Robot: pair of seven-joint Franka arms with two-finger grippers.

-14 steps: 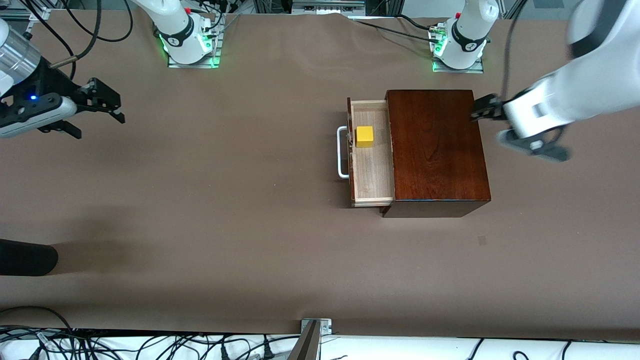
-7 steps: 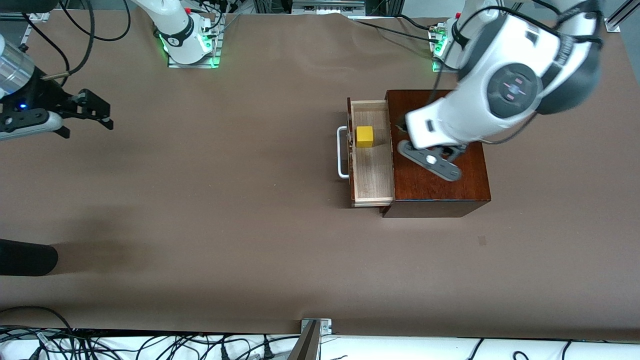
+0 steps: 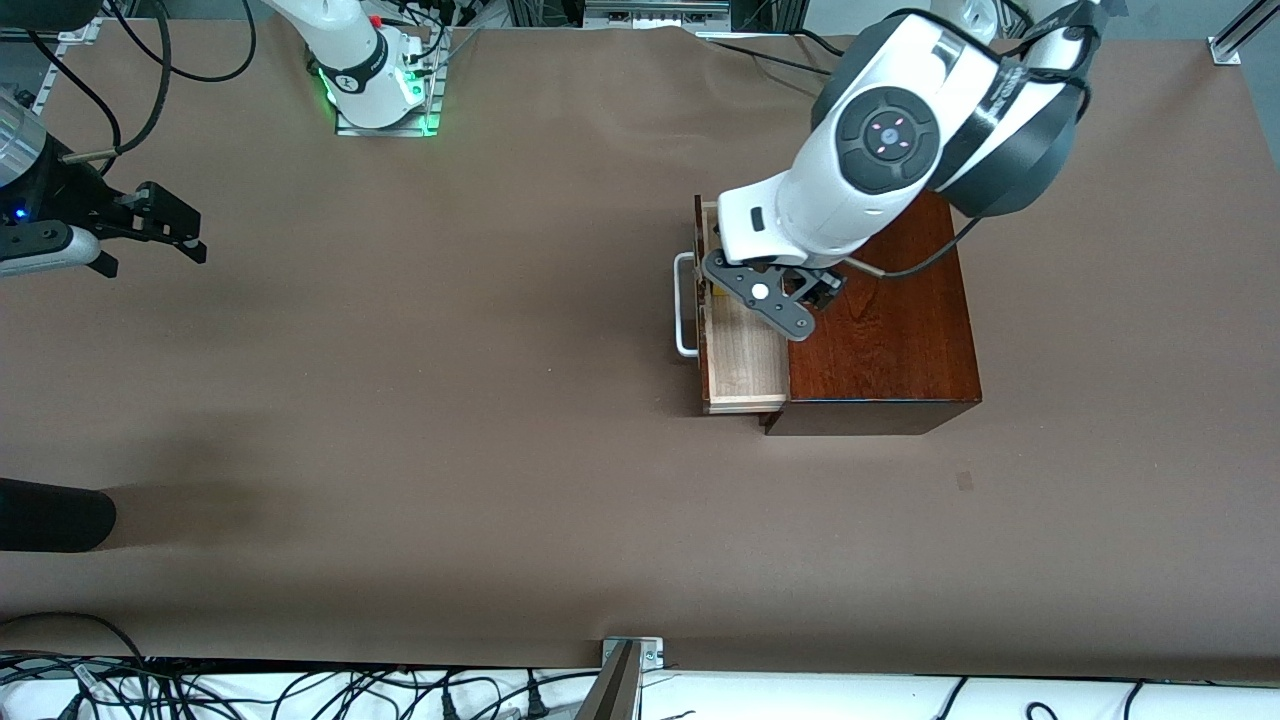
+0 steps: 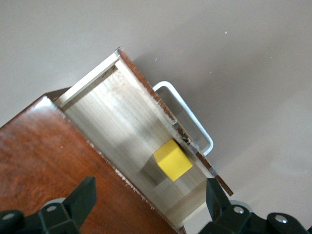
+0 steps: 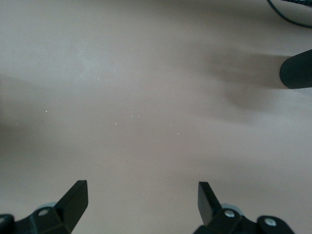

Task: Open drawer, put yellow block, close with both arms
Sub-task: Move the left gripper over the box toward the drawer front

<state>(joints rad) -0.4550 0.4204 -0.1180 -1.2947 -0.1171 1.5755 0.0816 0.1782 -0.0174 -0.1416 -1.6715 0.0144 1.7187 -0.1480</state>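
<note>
The drawer (image 3: 745, 365) stands pulled out of the dark wooden box (image 3: 890, 330), its white bar handle (image 3: 683, 310) facing the right arm's end of the table. The yellow block (image 4: 171, 160) lies on the drawer (image 4: 112, 112) floor close to the front panel and handle (image 4: 187, 114); in the front view the left arm's hand (image 3: 790, 230) covers it. My left gripper (image 4: 148, 202) hangs open over the seam between box top (image 4: 44, 161) and drawer, holding nothing. My right gripper (image 3: 165, 225) is open and empty over bare table at the right arm's end, as the right wrist view (image 5: 141, 195) confirms.
A black cylindrical object (image 3: 50, 515) lies at the table's edge at the right arm's end, nearer the front camera, also in the right wrist view (image 5: 297, 73). The right arm reaches in from its own end of the table. Cables (image 3: 300, 690) run beneath the near edge.
The left arm swung from the left arm's end of the box, across its top, to over the open drawer. The right gripper drew back farther toward its end of the table.
</note>
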